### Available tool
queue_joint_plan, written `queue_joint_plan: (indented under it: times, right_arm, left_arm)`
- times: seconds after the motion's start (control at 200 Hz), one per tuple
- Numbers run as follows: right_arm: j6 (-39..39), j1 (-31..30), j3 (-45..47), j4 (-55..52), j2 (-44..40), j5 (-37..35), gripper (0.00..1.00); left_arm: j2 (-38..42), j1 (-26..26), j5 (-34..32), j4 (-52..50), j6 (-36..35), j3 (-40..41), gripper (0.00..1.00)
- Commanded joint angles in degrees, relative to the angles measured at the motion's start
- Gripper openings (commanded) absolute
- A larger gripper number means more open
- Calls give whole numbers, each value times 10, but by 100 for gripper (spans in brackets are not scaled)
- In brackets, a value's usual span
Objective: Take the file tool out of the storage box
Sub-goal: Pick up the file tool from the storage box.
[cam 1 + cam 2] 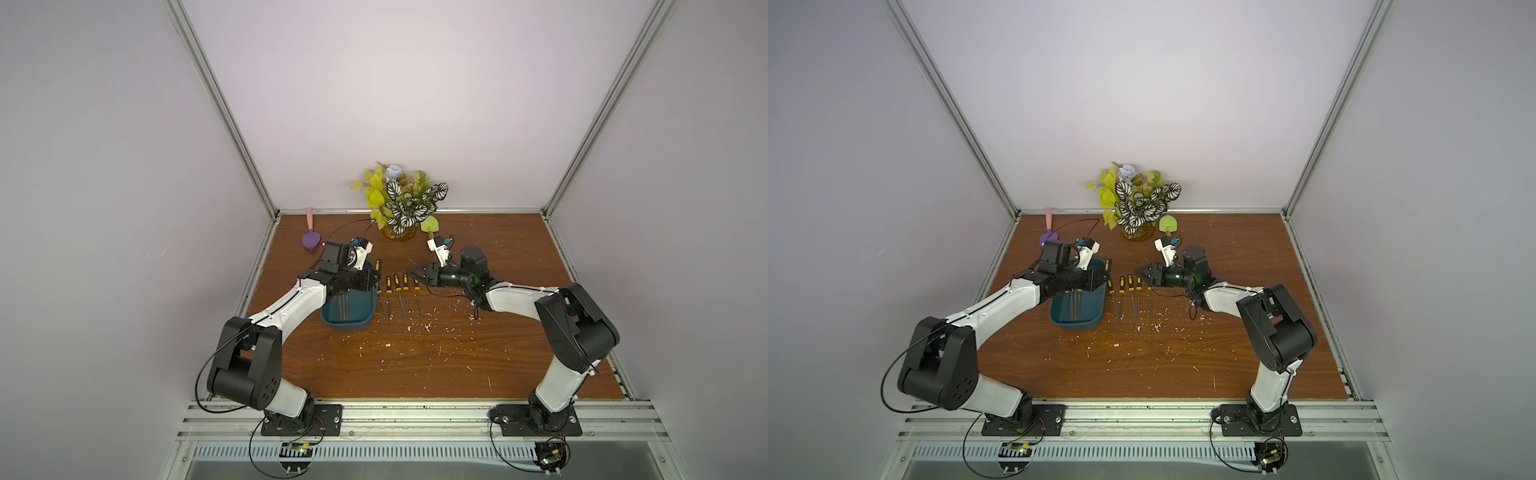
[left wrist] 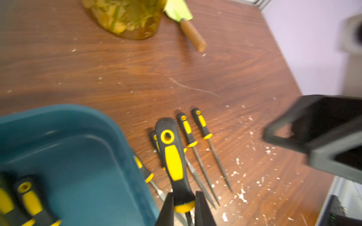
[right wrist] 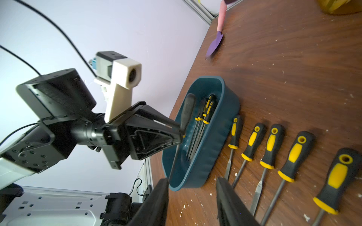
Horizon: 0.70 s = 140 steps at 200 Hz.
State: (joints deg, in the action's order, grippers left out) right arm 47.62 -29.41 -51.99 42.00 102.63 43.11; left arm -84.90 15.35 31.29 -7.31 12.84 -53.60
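The dark teal storage box (image 1: 347,322) (image 1: 1075,323) (image 3: 215,156) (image 2: 78,156) stands on the wooden table left of centre, with several black-and-yellow files (image 3: 205,113) (image 2: 29,199) lying in it. My left gripper (image 1: 378,279) (image 2: 184,205) (image 3: 180,131) is shut on a file tool (image 2: 172,160) (image 3: 188,109) at the collar of its handle. It holds the file above the box's right-hand rim, and the thin shaft (image 3: 173,162) hangs over the box. My right gripper (image 1: 411,274) (image 1: 1138,272) (image 3: 193,181) is open and empty, well above the table just right of the box.
Several files (image 1: 397,286) (image 3: 293,156) lie side by side on the table right of the box. At the back stand a plant in an amber vase (image 1: 401,208), a purple spatula (image 1: 311,239) and a green spatula (image 1: 430,226). White flecks litter the tabletop (image 1: 415,353).
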Motion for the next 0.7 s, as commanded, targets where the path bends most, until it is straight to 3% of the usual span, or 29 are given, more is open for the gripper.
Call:
queue_joint_plan:
  times: [0.0,0.25,0.696]
  right_arm:
    - [47,-14,-32,99,10,29,45]
    - [141,-20,-49,252,72,49,45]
    - [167,-39,-82,287,119,56,46]
  left_arm:
    - [14,-13,80,34,-8,7,0]
    - [-4,-16,185,60,4,16,0]
    - [15,-16,255,149,58,63,0]
